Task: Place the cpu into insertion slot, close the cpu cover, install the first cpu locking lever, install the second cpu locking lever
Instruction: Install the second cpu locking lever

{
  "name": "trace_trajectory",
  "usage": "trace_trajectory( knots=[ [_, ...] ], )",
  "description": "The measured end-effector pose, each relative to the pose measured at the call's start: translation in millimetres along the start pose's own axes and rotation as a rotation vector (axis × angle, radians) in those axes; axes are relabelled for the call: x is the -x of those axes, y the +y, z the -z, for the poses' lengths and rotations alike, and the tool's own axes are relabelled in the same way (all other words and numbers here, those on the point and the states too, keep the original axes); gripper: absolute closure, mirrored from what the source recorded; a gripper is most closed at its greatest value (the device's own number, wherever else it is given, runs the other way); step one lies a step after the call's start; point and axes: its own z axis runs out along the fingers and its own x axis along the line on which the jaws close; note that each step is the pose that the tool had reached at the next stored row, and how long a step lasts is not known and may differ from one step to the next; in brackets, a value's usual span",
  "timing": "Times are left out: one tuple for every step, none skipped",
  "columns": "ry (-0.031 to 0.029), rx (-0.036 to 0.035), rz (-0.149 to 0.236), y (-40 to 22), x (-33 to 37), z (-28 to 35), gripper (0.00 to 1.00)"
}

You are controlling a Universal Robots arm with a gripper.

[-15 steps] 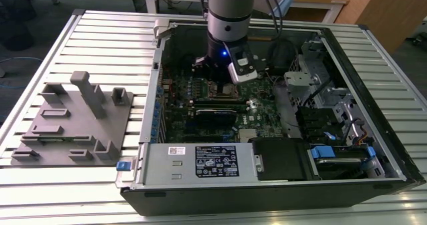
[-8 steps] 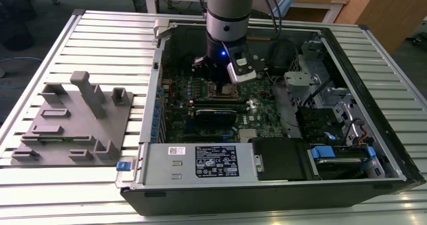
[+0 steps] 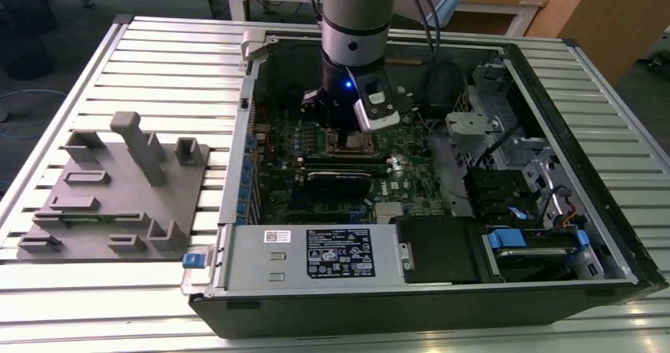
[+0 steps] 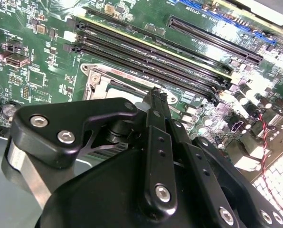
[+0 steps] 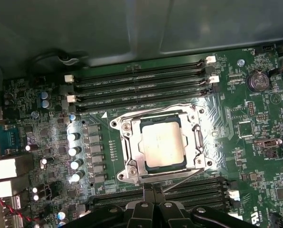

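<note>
The black pincer [image 5: 153, 190] has its fingers pressed together, holding nothing, at the near edge of the insertion slot [image 5: 160, 145]. The cpu [image 5: 163, 146] lies flat in the slot, with the cpu cover [image 5: 132, 142] down around it. Past it run long black card slots [image 5: 141, 88].

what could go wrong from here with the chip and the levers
The pincer sits at the edge of the socket frame, beside a thin lever; a slip might bend the lever or scrape the green board. The chip lies in the socket; any tilt under the frame could harm the contacts. Memory slots crowd the socket closely.
</note>
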Motion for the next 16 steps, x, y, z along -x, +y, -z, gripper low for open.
trace_trajectory(
  knots=[
    [0.0000,0.0000,0.000,-0.1,-0.2,-0.3,0.89],
    [0.0000,0.0000,0.000,-0.1,-0.4,-0.4,0.89],
    [0.0000,0.0000,0.000,-0.2,-0.5,-0.6,0.89],
    [0.0000,-0.0001,0.000,-0.2,-0.7,-0.7,0.89],
    [0.0001,0.0000,0.000,-0.3,-0.8,-0.8,0.89],
    [0.0000,0.0000,0.000,-0.3,-1.0,-1.1,0.89],
    [0.0000,0.0001,0.000,-0.4,-1.3,-1.4,0.89],
    [0.0000,0.0001,0.000,-0.4,-1.4,-1.5,0.89],
    [0.0000,0.0001,0.000,-0.5,-1.5,-1.6,0.89],
    [-0.0001,0.0003,0.000,-0.5,-1.6,-1.9,0.89],
    [-0.0001,0.0003,0.000,-0.5,-1.8,-2.2,0.89],
    [0.0000,0.0001,0.000,-0.6,-2.0,-2.5,0.89],
    [0.0000,0.0001,0.000,-0.7,-2.2,-2.8,0.89],
    [0.0000,0.0001,0.000,-0.7,-2.4,-3.2,0.89],
    [0.0000,0.0001,0.000,-0.8,-2.7,-3.6,0.89],
    [0.0000,0.0001,0.000,-0.9,-3.0,-4.0,0.89]
  ],
)
